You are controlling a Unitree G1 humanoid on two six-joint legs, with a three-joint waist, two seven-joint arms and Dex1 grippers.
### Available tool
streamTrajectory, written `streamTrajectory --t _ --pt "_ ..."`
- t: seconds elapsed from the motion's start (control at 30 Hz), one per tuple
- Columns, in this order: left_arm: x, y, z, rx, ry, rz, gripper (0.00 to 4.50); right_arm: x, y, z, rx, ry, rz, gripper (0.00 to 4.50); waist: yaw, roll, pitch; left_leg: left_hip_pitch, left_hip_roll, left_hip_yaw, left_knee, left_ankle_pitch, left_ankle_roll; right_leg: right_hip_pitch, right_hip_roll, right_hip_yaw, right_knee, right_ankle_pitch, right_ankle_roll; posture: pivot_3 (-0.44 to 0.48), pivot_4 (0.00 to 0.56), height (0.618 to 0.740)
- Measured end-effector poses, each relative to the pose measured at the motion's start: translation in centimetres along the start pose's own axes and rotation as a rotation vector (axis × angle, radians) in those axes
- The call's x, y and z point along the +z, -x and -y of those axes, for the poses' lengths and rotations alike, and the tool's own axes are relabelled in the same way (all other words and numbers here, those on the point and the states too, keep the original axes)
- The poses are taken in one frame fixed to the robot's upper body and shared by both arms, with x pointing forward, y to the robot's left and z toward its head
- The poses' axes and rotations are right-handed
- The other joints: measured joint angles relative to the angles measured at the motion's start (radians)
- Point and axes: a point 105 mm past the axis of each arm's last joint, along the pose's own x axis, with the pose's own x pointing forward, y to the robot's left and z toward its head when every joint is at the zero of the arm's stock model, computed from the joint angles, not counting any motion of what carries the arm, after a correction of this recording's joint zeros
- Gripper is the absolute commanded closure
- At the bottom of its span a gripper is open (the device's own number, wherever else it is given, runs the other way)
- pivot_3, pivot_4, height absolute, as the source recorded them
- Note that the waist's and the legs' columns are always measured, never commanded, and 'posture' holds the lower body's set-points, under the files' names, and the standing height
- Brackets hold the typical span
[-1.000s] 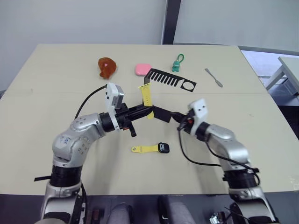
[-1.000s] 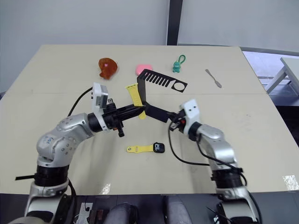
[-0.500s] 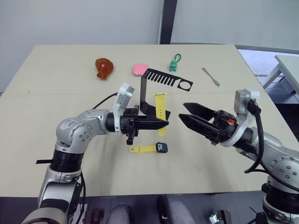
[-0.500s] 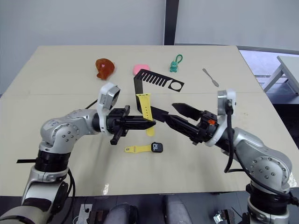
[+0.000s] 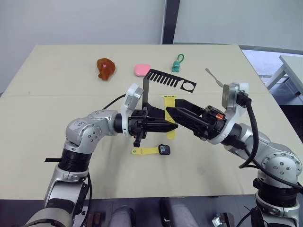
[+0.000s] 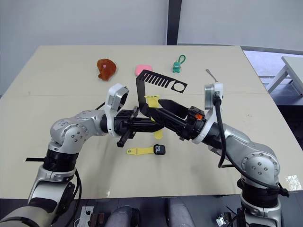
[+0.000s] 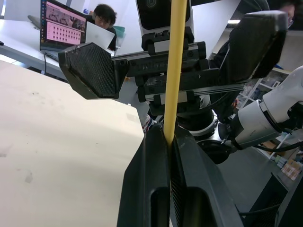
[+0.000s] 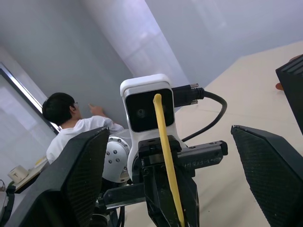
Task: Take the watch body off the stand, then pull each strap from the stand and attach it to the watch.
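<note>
The left gripper (image 5: pixel 173 126) is pinching a thin bright yellow flexible strap (image 5: pixel 169 111) between its closed black fingers, as the left wrist view is showing edge-on, with the strip (image 7: pixel 175 71) rising straight out of the clamped fingertips. The right gripper (image 5: pixel 171 111) is facing it with its two black fingers spread wide and holding nothing; the right wrist view is showing the same strap (image 8: pixel 165 156) standing between those open fingers without touching either. The eye views are giving what the wrist views are not: the thin black bent-sheet stand (image 5: pixel 163 80) with comb-like slots is standing on the beige counter (image 5: pixel 61 75) just behind both grippers, and the small black squarish watch body (image 5: pixel 164 149), with a second yellow strap (image 5: pixel 146 151) already joined to it, is lying on the counter just below the left gripper. Both wrist views are showing a seated person (image 8: pixel 66 124) in the room behind.
</note>
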Motion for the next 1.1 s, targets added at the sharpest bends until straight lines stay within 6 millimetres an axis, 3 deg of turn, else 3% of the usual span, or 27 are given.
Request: streamTrajectory --t 0.1,0.23,0.47,0.53,1.1 --pt "-0.08 -0.02 0.12 -0.002 -0.001 -0.001 4.50 0.00 -0.12 0.11 -0.007 0.011 0.004 0.14 0.001 0.000 0.000 0.000 0.000 0.000 0.000 0.000 0.000 0.000 0.000 0.000 0.000 0.000 0.000 0.000 0.150 0.740" --pt "-0.10 -0.06 0.16 0.001 -0.004 -0.002 4.50 0.13 -0.17 0.10 -0.005 0.015 0.014 1.39 0.001 0.000 0.000 0.000 0.000 0.000 0.000 0.000 0.000 0.000 0.000 0.000 0.000 0.000 0.000 0.000 0.150 0.740" --pt "0.02 -0.21 0.44 -0.006 -0.018 -0.006 4.50 0.25 -0.06 0.30 -0.021 0.042 0.000 1.39 0.001 0.000 0.000 0.000 0.000 0.000 0.000 0.000 0.000 0.000 0.000 0.000 0.000 0.000 0.000 0.000 0.150 0.740" --pt "0.02 -0.21 0.44 -0.006 -0.018 -0.006 4.50 0.20 -0.06 0.30 -0.021 0.043 -0.004 1.93 0.001 0.000 0.000 0.000 0.000 0.000 0.000 0.000 0.000 0.000 0.000 0.000 0.000 0.000 0.000 0.000 0.150 0.740" --pt "0.03 -0.21 0.42 -0.006 -0.018 -0.006 4.50 0.32 0.05 0.15 -0.006 0.053 -0.006 1.93 0.001 0.000 0.000 0.000 0.000 0.000 0.000 0.000 0.000 0.000 0.000 0.000 0.000 0.000 0.000 0.000 0.150 0.740"
